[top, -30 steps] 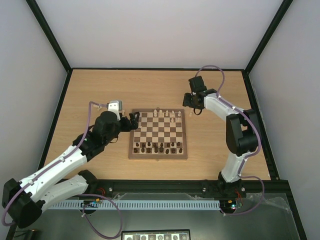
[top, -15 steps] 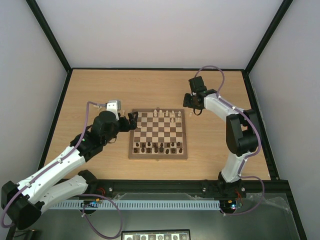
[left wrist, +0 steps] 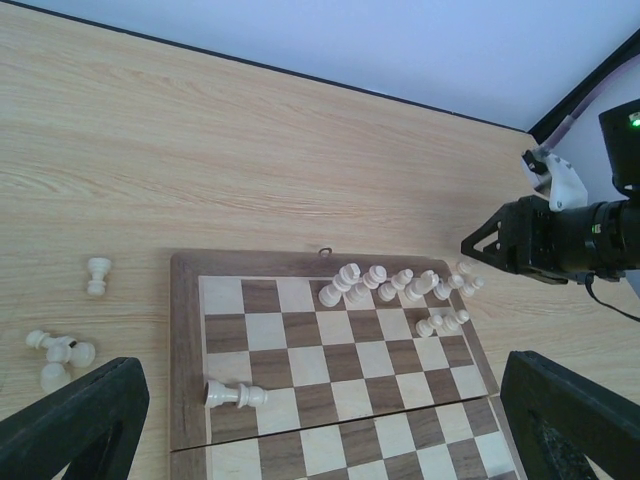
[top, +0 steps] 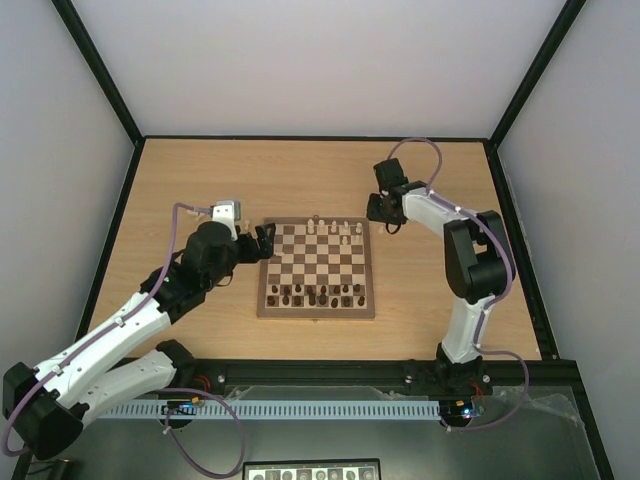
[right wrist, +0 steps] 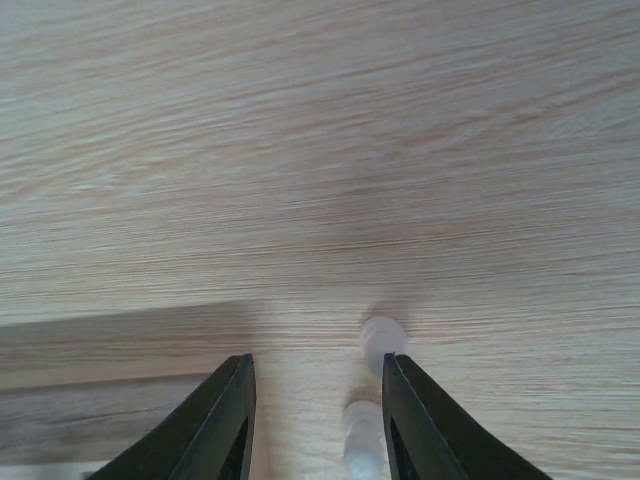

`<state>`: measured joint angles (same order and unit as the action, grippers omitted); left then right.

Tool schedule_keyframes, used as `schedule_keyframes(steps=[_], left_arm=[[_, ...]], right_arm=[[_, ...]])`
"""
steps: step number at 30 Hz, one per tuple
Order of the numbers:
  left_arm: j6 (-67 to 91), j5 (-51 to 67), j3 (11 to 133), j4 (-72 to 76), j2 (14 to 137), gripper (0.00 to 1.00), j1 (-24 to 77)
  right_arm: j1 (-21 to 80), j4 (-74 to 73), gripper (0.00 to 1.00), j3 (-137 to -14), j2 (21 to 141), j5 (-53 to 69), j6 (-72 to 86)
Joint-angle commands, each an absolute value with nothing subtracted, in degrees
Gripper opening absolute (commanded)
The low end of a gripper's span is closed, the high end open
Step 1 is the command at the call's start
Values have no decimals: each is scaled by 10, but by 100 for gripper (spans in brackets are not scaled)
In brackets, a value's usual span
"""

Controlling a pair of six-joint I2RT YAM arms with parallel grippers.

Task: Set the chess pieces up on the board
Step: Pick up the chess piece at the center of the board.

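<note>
Your right gripper (right wrist: 318, 425) hangs open and empty just off the board's (top: 316, 313) far right corner, so centre it over the pale chess piece (right wrist: 363, 432) on the table (top: 200, 180) there before you close gently.

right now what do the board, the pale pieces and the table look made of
Board: wood, grain visible in its brown frame, satin finish. Chess pieces: pale, smooth, likely turned wood, possibly plastic. Table: oak-look grain, matt, probably laminate.
</note>
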<state>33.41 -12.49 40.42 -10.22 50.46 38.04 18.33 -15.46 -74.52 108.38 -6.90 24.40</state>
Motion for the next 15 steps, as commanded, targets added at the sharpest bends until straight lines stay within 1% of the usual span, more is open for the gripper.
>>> schedule_keyframes(steps=[1, 9, 15], left_arm=[[328, -126, 395, -96, 494, 100, 375], [331, -120, 390, -88, 498, 100, 375], [333, -120, 390, -89, 497, 100, 376]], right_arm=[[181, -190, 36, -765, 1102, -116, 240], [179, -190, 36, -769, 1116, -122, 237], [175, -187, 33, -775, 1134, -117, 236]])
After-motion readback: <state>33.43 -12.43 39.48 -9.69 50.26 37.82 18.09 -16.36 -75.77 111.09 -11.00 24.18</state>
